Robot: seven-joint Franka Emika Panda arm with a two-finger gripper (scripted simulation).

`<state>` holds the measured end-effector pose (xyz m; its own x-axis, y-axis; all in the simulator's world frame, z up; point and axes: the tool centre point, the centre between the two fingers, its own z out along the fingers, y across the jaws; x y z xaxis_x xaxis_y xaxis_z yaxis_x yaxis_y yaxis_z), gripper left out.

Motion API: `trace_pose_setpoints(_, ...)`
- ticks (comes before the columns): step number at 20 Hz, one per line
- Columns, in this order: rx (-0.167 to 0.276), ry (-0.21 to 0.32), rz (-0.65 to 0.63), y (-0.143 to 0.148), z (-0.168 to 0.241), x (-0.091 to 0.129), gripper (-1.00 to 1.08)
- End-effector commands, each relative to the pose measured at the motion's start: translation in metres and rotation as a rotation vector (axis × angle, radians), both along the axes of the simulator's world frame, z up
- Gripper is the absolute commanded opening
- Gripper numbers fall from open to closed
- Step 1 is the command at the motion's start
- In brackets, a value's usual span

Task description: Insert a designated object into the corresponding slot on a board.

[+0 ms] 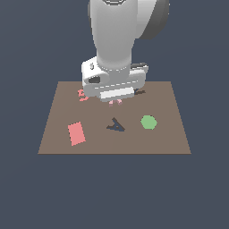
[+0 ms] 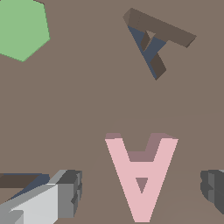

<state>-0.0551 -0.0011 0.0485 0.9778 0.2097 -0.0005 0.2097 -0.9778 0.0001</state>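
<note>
The pale pink A block [image 2: 141,183] lies flat on the brown board [image 2: 87,100]. My gripper [image 2: 141,189] is open, with one finger [image 2: 61,199] on each side of the block and a gap to each. In the exterior view the gripper [image 1: 115,101] is low over the far middle of the board [image 1: 170,138], and only a sliver of the pink A [image 1: 115,103] shows beneath it. The dark A-shaped slot [image 1: 116,125] lies tilted on the board nearer the camera than the gripper. It also shows in the wrist view [image 2: 153,43], apart from the block.
A green hexagon [image 1: 148,122] lies to the exterior view's right of the slot and shows in the wrist view [image 2: 22,28]. A salmon-red rectangle [image 1: 76,133] lies at the left. A redder curled shape [image 1: 82,95] and another dark cutout [image 1: 139,92] flank the gripper.
</note>
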Motion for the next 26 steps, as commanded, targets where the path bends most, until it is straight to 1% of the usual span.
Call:
trace_pose_setpoints(1, 0.0, 0.001, 0.001, 0.0, -0.006, 0.0, 1.0)
trace_pose_setpoints(7, 0.0, 0.0, 0.002, 0.0, -0.019, 0.0, 1.0)
trace_pose_setpoints(8, 0.0, 0.0, 0.002, 0.0, -0.019, 0.0, -1.0)
trace_pose_setpoints(20, 0.0, -0.001, 0.002, 0.0, -0.018, 0.0, -1.0)
trace_pose_setpoints(26, 0.0, -0.001, -0.031, 0.002, -0.018, 0.0, -1.0)
